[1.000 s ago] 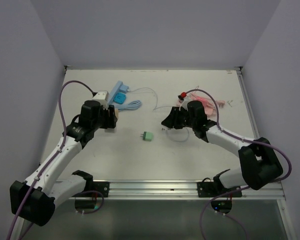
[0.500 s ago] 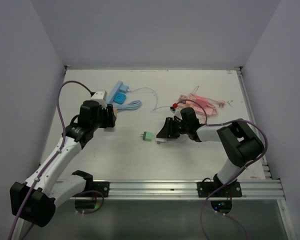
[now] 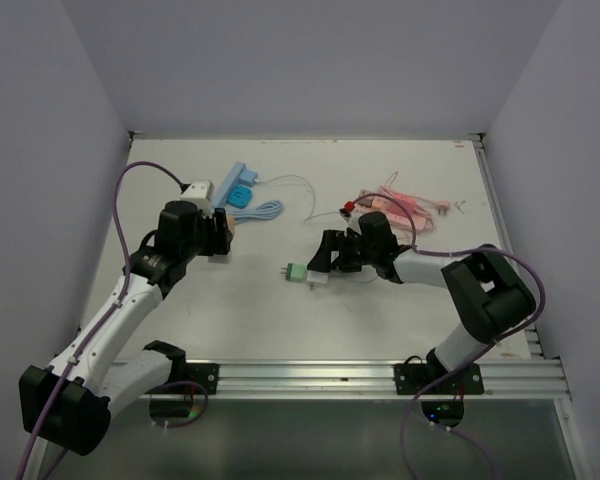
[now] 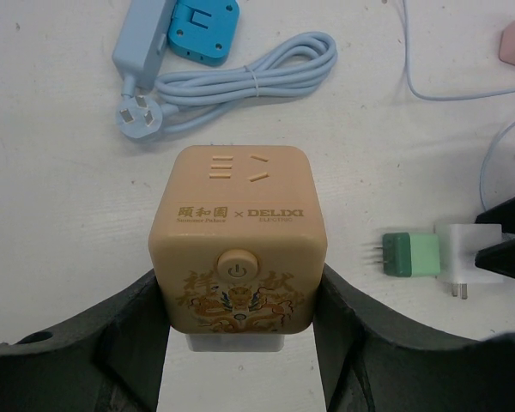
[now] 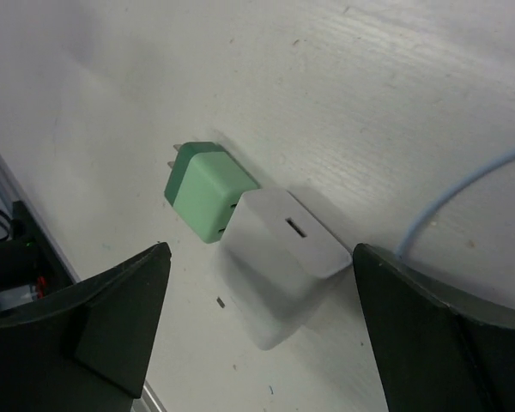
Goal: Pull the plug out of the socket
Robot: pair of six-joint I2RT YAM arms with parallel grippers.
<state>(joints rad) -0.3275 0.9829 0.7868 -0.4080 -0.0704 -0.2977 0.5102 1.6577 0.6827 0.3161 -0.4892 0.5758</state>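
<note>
Now that the right claw (image 5: 266, 309) has let go, the plug (image 5: 279, 275) lies mid-frame, clear of the socket (image 4: 239, 249) the left claw (image 4: 240, 348) grasps: not done yet

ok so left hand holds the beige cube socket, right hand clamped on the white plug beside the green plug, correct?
The right hand is open, fingers clear of the white plug, which lies beside the green plug; the right wrist view shows it. The left hand does hold the beige cube socket.
</note>
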